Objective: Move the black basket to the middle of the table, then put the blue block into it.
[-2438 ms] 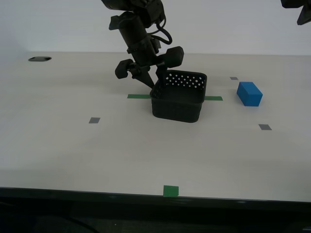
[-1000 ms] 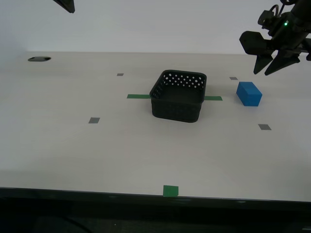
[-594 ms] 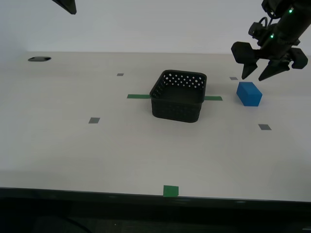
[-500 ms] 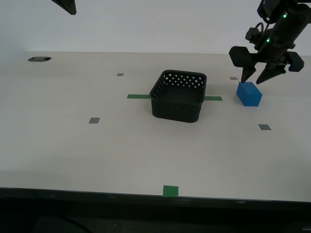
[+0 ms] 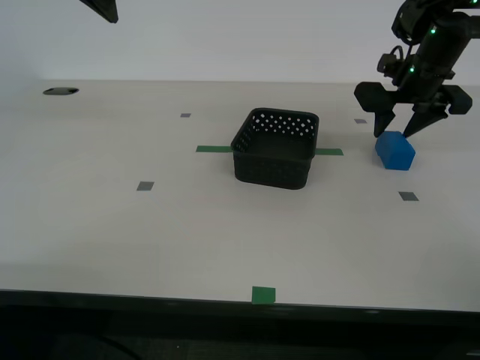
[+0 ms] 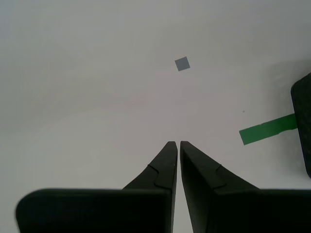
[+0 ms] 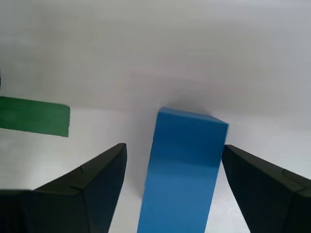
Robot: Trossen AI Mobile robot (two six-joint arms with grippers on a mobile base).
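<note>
The black basket (image 5: 274, 148) stands upright near the middle of the table (image 5: 150, 225), over the green tape strip (image 5: 214, 148). The blue block (image 5: 394, 151) lies on the table to the exterior view's right of the basket and looks a little tilted. My first gripper (image 5: 394, 133) is open and straddles the block's top. In the first wrist view the block (image 7: 182, 170) sits between the spread fingers (image 7: 97, 179) of my first gripper (image 7: 173, 147). My second gripper (image 6: 175, 143) is shut and empty, high at the exterior view's top left (image 5: 101, 7).
Small grey square marks (image 5: 145, 185) dot the table and a green mark (image 5: 263, 294) sits by the dark front edge. A dark oval hole (image 5: 61, 91) is at the back left. The second wrist view shows the tape (image 6: 267, 129) and the basket's edge (image 6: 303, 126).
My second arm left the basket and rose to the top left. My first gripper came down over the blue block, which shifted slightly to the exterior view's right and tilted.
</note>
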